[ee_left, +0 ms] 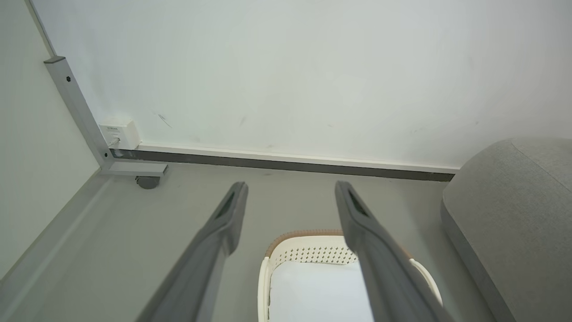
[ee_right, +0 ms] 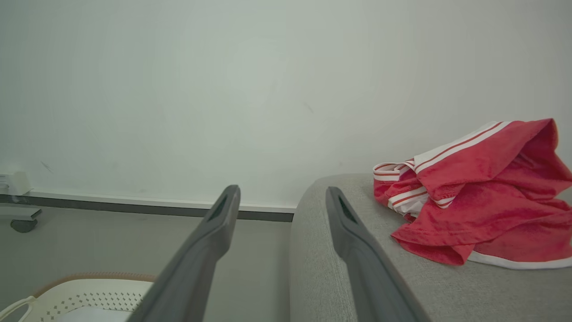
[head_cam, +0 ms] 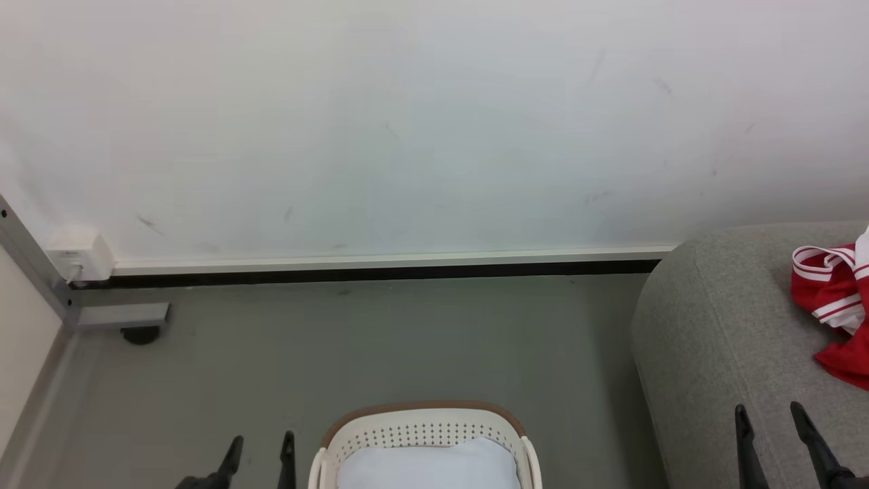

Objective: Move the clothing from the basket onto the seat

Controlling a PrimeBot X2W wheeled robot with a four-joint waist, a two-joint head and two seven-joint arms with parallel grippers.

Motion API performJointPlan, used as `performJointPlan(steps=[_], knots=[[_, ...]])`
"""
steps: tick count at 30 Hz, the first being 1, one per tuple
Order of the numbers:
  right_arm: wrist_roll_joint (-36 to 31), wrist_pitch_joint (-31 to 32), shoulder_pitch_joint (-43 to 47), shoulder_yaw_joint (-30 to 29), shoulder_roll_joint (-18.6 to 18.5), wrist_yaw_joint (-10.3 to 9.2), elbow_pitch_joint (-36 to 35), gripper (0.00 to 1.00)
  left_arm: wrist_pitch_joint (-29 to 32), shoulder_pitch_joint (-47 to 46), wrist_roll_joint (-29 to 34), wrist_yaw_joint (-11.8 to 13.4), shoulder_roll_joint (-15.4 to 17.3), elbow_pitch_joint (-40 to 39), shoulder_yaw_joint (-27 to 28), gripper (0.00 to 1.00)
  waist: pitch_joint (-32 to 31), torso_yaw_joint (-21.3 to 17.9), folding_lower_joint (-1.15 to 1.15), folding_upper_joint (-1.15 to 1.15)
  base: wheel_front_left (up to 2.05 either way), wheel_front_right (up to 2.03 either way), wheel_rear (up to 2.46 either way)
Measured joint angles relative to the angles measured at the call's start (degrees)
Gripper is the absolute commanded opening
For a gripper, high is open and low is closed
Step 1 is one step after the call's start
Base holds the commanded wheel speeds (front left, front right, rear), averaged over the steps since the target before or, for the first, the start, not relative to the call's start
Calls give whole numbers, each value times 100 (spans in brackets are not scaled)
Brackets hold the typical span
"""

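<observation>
The red clothing [head_cam: 818, 282] is lying heaped on the sofa [head_cam: 719, 326], ahead and to the right of the right gripper [head_cam: 766, 407], the nearer one. It and the left gripper [head_cam: 263, 438] are both gaping wide, empty. A pale pad [head_cam: 428, 465] is lying in the basket [head_cam: 421, 411] between them.

The grey floor [head_cam: 407, 339] carries the white laundry basket [head_cam: 421, 429] at six o'clock in the head view, the light grey sofa [head_cam: 713, 326] at four o'clock and a castered metal frame foot [head_cam: 122, 316] at eight. Crumpled red clothing [head_cam: 831, 299] with white stripes lies on the sofa at three o'clock.
</observation>
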Motion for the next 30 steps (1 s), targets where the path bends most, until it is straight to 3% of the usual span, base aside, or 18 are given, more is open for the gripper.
performJointPlan(steps=[12,30], knots=[[4,0,61,232,135,0,207,100,0,107,503,-482,-385,5,635,100,-84,-157,1,0,0,0,0],[83,0,-20,555,70,0,294,100,0,160,916,-682,-651,48,1079,100,-107,18,1,0,0,0,0]])
